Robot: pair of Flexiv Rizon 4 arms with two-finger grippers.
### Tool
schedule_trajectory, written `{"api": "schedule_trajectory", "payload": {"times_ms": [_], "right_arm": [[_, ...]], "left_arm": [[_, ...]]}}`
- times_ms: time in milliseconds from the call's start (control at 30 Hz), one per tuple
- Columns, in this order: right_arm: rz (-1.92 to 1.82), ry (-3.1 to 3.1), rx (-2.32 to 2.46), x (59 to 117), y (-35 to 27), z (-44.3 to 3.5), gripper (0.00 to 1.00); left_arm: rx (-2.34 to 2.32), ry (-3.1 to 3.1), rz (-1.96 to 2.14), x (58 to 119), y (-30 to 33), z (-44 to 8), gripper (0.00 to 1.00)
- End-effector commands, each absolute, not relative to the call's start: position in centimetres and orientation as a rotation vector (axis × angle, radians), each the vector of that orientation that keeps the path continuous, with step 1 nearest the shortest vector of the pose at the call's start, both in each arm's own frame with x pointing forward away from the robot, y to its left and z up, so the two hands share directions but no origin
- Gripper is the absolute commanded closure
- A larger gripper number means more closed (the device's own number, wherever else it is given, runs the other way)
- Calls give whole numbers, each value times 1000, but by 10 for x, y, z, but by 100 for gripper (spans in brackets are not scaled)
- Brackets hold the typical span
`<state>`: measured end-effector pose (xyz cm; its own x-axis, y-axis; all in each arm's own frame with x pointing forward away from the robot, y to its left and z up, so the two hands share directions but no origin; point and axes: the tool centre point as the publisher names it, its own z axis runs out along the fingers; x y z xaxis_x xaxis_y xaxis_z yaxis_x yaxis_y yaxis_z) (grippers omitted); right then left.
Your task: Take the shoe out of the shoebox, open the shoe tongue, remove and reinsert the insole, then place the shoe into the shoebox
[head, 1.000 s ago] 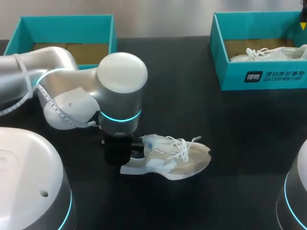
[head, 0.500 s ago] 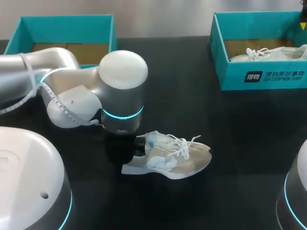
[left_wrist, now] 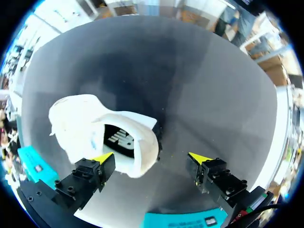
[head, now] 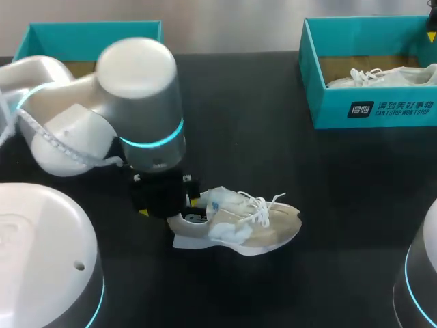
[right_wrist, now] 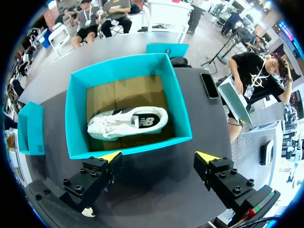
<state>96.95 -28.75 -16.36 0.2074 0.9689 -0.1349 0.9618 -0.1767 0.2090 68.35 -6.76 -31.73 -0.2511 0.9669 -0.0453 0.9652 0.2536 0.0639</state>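
Observation:
A beige and white shoe [head: 242,222] lies on the black table [head: 273,150], toe to the right, laces loose. My left gripper [head: 167,207] hangs just above and left of its heel. In the left wrist view that gripper [left_wrist: 151,157] is open, and the heel [left_wrist: 137,152] sits below, close to one fingertip [left_wrist: 102,157] and untouched. The dark insole [left_wrist: 116,140] shows inside the shoe's opening. My right gripper [right_wrist: 159,156] is open and holds nothing, above the near wall of a teal shoebox [right_wrist: 128,148] holding a second white shoe [right_wrist: 126,122].
The teal shoebox [head: 372,113] with the second shoe [head: 382,76] stands at the back right. Another teal box [head: 95,31] with a bare cardboard floor stands at the back left, partly behind my left arm. My arms' white bases fill both front corners.
My left gripper has opened and let go of the shoe's heel. The arm has drawn up and to the left, uncovering the heel opening. The shoe stays where it was.

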Motion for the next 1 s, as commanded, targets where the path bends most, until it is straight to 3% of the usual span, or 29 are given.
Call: {"api": "schedule_trajectory", "payload": {"times_ms": [33, 700, 1000], "right_arm": [[42, 1833, 2235, 969, -287, -164, 0], [42, 1833, 2235, 969, -287, -164, 0], [42, 1833, 2235, 969, -287, -164, 0]], "left_arm": [[1635, 2343, -222, 666, -28, -270, 0], [1438, 2559, -399, 646, -15, -258, 0], [850, 2580, -767, 644, 38, -265, 0]]}}
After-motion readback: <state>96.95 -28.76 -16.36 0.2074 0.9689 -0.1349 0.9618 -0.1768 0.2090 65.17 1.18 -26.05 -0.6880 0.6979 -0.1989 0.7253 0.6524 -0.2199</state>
